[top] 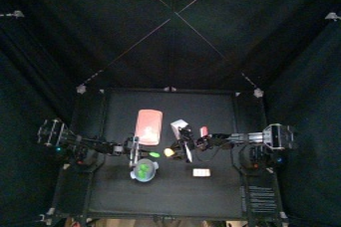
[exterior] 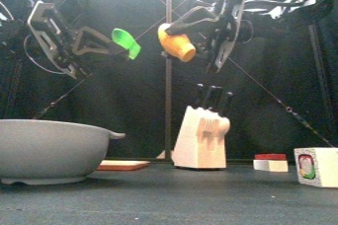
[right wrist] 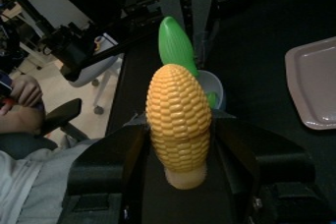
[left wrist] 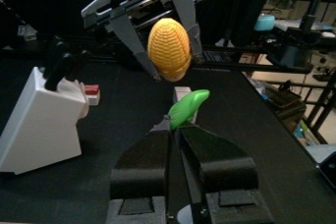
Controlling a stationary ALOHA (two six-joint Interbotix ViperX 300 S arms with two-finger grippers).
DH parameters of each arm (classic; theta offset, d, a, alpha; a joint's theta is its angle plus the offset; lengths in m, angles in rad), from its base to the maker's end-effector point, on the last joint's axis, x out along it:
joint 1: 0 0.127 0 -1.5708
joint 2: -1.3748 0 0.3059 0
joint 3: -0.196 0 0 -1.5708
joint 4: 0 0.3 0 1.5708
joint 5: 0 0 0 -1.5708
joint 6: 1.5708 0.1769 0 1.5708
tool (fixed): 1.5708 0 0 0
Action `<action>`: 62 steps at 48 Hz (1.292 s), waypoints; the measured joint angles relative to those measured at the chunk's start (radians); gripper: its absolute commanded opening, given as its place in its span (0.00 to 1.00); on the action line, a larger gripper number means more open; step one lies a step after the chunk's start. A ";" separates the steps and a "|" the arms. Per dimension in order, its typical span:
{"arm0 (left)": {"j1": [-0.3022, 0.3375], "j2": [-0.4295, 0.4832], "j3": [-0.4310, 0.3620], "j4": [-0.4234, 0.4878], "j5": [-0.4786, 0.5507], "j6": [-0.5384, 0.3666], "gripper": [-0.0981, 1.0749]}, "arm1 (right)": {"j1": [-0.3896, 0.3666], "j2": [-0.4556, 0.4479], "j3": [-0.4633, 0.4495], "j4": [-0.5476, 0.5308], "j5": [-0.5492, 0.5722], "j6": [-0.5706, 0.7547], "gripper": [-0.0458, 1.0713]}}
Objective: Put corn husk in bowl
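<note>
Husk and cob apart, both held in the air

Husk (exterior: 125,42), green and leaf-shaped, sits pinched at one end between the closed jaws of the left gripper (left wrist: 176,135), raised well above the table (exterior: 199,191). In the front view it hangs higher than the grey bowl (exterior: 47,148) and toward that bowl's right rim, touching nothing else. The right gripper (right wrist: 178,159) has its jaws clamped on the sides of a yellow corn cob (right wrist: 178,120), bare of leaves, and holds it in the air just beside the husk; from the front a small gap shows between the two. The left wrist view looks along the husk to the cob, which stands upright in the other arm's jaws. Lower down, a white knife block (exterior: 203,136) with black handles stands on the table, an orange cutting board (top: 150,123) lies behind the bowl, and a small red-and-white block (exterior: 272,163) sits near the right edge beside a white box with red and green markings (exterior: 315,165).
</note>
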 measured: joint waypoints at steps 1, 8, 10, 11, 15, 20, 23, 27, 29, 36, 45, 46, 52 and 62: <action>-0.002 0.000 0.002 0.003 0.002 0.002 0.49 | 0.000 0.000 0.000 0.000 0.000 0.002 0.53; -0.021 -0.005 0.028 0.046 0.018 0.000 0.49 | 0.000 0.000 0.006 0.000 0.000 0.000 0.53; -0.028 -0.006 0.035 0.064 0.026 0.000 0.49 | 0.000 0.000 0.006 0.000 0.000 0.002 0.53; -0.032 -0.011 0.041 0.080 0.034 0.000 0.49 | 0.000 0.000 0.008 0.000 0.000 0.000 0.53; -0.049 -0.023 0.058 0.115 0.066 0.000 0.49 | 0.000 0.000 0.008 0.000 -0.002 0.000 0.53; -0.075 -0.041 0.077 0.149 0.137 0.000 0.49 | 0.000 0.000 0.008 0.000 0.000 0.002 0.53; -0.091 -0.051 0.081 0.155 0.207 -0.002 0.49 | 0.000 0.000 0.009 0.000 0.000 0.002 0.53; -0.112 -0.054 0.083 0.155 0.284 -0.005 0.49 | 0.000 0.000 0.008 -0.002 0.000 0.000 0.53; -0.124 -0.054 0.081 0.155 0.322 0.002 0.50 | 0.000 0.000 0.008 0.000 0.000 0.000 0.53; -0.164 -0.054 0.071 0.156 0.431 0.000 0.50 | 0.000 0.000 0.008 0.000 0.000 0.000 0.53; -0.167 -0.055 0.063 0.152 0.466 0.000 0.50 | 0.000 0.000 0.009 0.000 0.000 0.002 0.53; -0.167 -0.054 0.063 0.152 0.466 -0.002 0.50 | 0.000 0.000 0.008 0.000 0.000 0.002 0.53; -0.167 -0.055 0.063 0.141 0.468 -0.002 0.51 | 0.000 0.000 0.009 0.000 0.000 0.000 0.53; -0.167 -0.063 0.063 0.095 0.468 -0.003 0.69 | 0.000 0.000 0.009 -0.002 0.000 0.002 0.53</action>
